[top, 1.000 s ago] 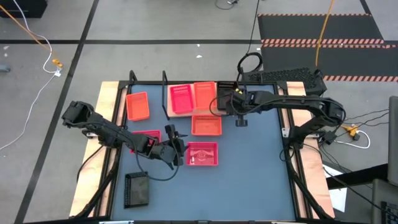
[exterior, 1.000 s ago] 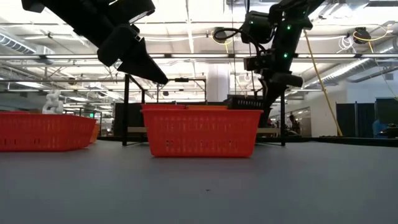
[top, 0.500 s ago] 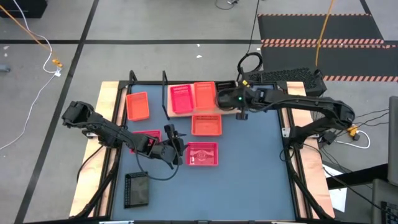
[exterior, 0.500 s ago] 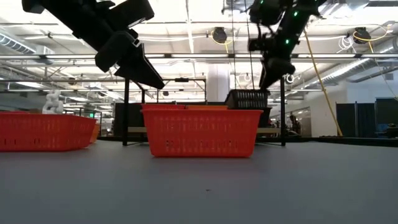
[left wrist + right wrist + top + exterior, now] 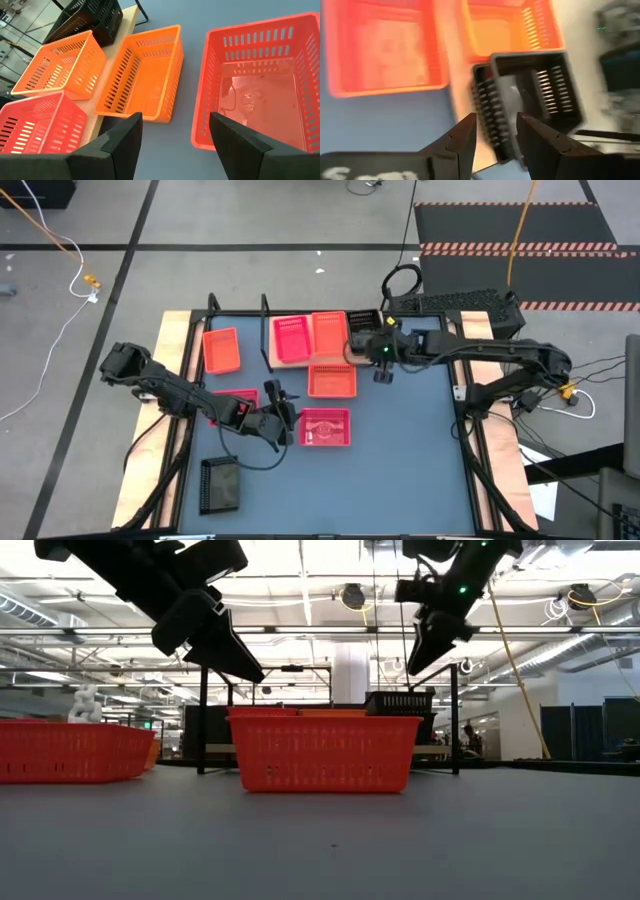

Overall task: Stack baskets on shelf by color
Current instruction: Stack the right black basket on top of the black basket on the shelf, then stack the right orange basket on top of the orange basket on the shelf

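While our right gripper [image 5: 383,370] hovers unclenched and empty above centre frame, the black basket [image 5: 362,325] sits just up-left of it on the shelf [image 5: 272,356], beside an orange [image 5: 329,332] and a pinkish-red one [image 5: 291,338]. We count three black, three orange and three pinkish-red baskets, all shallow with slotted sides. Our left gripper [image 5: 290,418] hangs open beside the pinkish-red basket [image 5: 325,427] at lower centre.

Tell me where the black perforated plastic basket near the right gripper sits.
In the high view, the black perforated plastic basket sits on the right end of the light wooden shelf, beside an orange basket, with the open right gripper just beyond it.
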Controlling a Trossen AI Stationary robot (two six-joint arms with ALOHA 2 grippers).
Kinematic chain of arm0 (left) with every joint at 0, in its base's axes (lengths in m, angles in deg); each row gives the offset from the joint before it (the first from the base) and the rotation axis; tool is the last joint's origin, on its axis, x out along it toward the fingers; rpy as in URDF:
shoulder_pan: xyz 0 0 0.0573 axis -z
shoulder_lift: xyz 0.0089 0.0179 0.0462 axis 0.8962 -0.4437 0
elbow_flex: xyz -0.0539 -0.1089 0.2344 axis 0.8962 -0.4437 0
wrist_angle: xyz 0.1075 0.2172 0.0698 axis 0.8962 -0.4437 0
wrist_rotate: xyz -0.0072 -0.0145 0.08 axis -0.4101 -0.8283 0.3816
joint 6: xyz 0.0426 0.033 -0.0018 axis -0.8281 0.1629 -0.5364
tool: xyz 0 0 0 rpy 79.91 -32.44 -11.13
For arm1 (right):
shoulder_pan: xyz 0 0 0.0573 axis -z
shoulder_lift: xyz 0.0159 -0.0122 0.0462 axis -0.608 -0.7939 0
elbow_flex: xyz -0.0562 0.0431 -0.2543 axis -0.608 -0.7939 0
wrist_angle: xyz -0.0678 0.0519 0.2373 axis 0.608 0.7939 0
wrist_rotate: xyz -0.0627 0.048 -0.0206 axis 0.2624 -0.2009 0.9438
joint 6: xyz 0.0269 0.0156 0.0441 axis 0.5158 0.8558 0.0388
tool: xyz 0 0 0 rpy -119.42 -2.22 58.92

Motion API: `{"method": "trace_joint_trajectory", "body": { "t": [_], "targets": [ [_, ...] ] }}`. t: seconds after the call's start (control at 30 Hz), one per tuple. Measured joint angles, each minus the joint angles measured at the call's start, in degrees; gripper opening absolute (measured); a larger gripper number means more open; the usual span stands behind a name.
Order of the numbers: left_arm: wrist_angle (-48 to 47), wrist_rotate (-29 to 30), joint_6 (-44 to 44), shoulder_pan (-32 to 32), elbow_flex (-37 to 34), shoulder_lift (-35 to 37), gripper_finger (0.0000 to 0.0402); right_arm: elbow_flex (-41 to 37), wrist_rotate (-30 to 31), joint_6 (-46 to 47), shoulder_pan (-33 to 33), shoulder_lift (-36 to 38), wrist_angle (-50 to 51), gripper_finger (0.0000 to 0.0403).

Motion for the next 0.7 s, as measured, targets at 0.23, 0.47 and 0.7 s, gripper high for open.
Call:
{"method": "trace_joint_trajectory", "body": {
  "t": [0.23, 0.47, 0.7],
  "targets": [
    [-0.17, 0.13, -0.04, -0.26, 0.00, 0.00, 0.0232, 0.00, 9.93, -0.64, 0.92, -4.94, -3.30, 0.0137],
    [-2.61, 0.12, 0.57, -0.26, 0.02, 0.00, 0.0232, 0.00, 6.73, -0.63, 0.43, -8.15, -2.50, 0.0137],
    [-3.04, 0.13, 1.57, -0.26, 0.02, 0.00, 0.0232, 0.01, 5.27, -1.32, -4.06, -6.41, -4.17, 0.0137]
  ]
}}
